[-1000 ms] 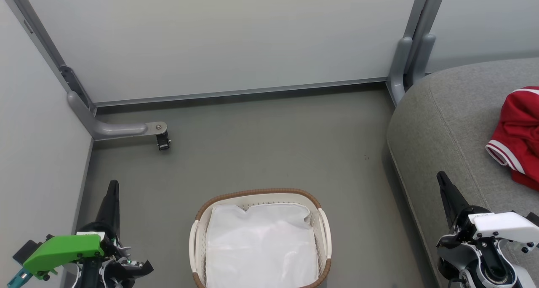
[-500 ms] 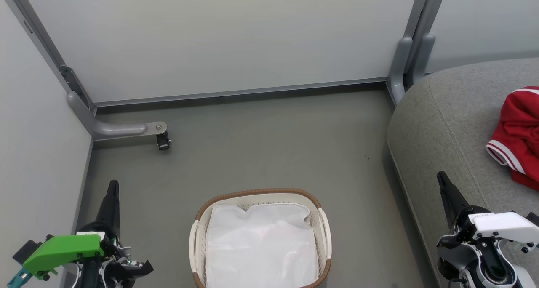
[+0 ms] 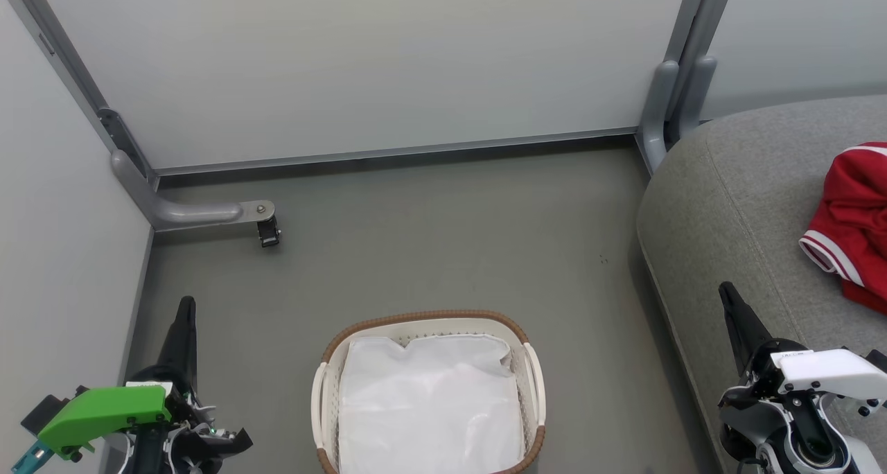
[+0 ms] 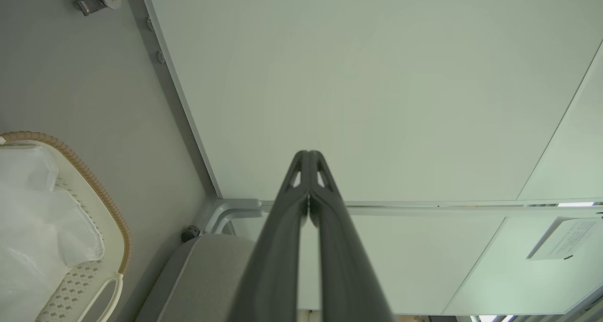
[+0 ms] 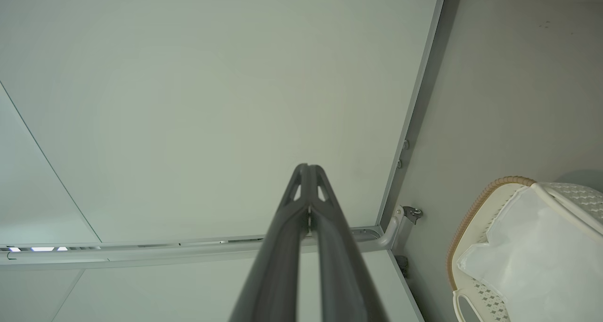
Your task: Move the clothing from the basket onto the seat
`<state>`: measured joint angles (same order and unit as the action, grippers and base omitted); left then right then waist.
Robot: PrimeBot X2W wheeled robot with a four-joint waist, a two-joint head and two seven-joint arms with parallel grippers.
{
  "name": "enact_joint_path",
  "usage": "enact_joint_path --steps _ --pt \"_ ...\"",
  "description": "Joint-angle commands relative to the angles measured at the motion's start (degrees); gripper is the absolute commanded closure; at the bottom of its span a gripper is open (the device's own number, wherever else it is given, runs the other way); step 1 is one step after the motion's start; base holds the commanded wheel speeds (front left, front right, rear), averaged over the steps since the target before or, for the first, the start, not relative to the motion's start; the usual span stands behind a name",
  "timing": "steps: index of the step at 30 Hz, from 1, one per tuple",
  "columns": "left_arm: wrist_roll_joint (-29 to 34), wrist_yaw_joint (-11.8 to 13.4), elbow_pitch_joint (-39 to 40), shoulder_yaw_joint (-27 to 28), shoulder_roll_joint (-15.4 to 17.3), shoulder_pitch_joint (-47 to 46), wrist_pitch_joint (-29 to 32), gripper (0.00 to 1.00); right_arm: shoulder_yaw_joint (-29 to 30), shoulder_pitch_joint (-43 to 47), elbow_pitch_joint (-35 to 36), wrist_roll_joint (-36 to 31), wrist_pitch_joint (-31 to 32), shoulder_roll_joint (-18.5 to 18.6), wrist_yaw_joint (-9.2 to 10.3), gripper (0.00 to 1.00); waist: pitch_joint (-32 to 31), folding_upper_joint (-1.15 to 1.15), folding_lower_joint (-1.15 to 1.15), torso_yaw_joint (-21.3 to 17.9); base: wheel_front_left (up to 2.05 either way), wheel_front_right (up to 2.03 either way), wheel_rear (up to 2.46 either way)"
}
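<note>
The task looks still to be done. The clothing (image 3: 856, 224) lies in a crumpled red heap with white striped trim on the seat (image 3: 734, 204), towards its far right, and the picture's edge cuts it off, so how many garments make up the heap cannot be told. The basket (image 3: 423, 317) stands on the floor (image 3: 443, 238) between the two arms, well apart from the seat, and what shows inside it is the white liner (image 3: 429, 405), rumpled and spread from wall to wall. No red lies on top of the liner. Whether anything is tucked beneath it cannot be told, and the basket's near end runs off the bottom of the head view. The left wrist view catches one end of the basket and the right wrist view the other, and both ends hold white liner alone. The left gripper (image 3: 186, 302) sits low at the left, beside the basket and not touching it, fingers pressed together at the tips and holding nothing. The right gripper (image 3: 724, 288) sits low at the right, over the seat's front edge, near the clothing but apart from it, also closed to a point and empty. Both wrist views confirm the tips meeting with nothing between them. What is left is to pick up the clothing and put it in the basket. The clothing is not yet where it belongs.
</note>
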<state>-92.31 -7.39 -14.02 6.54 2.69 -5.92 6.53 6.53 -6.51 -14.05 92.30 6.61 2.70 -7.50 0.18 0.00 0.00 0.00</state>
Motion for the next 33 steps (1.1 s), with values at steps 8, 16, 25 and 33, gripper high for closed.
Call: enact_joint_path --steps 8,16,25,33 --pt "-0.2 -0.3 0.1 0.1 0.4 -0.6 0.2 1.00 0.1 0.6 0.2 0.2 0.1 0.3 0.02 1.00 0.0 0.00 0.00 0.0 0.00 0.00 0.00" --pt "-0.2 -0.3 0.1 0.1 0.4 -0.6 0.2 1.00 0.1 0.6 0.2 0.2 0.1 0.3 0.02 1.00 0.0 0.00 0.00 0.0 0.00 0.00 0.00" --pt "-0.2 -0.3 0.1 0.1 0.4 -0.6 0.2 1.00 0.1 0.6 0.2 0.2 0.1 0.3 0.02 1.00 0.0 0.00 0.00 0.0 0.00 0.00 0.00" --pt "-0.2 -0.3 0.1 0.1 0.4 -0.6 0.2 1.00 0.1 0.6 0.2 0.2 0.1 0.3 0.03 1.00 0.0 0.00 0.00 0.0 0.00 0.00 0.00"
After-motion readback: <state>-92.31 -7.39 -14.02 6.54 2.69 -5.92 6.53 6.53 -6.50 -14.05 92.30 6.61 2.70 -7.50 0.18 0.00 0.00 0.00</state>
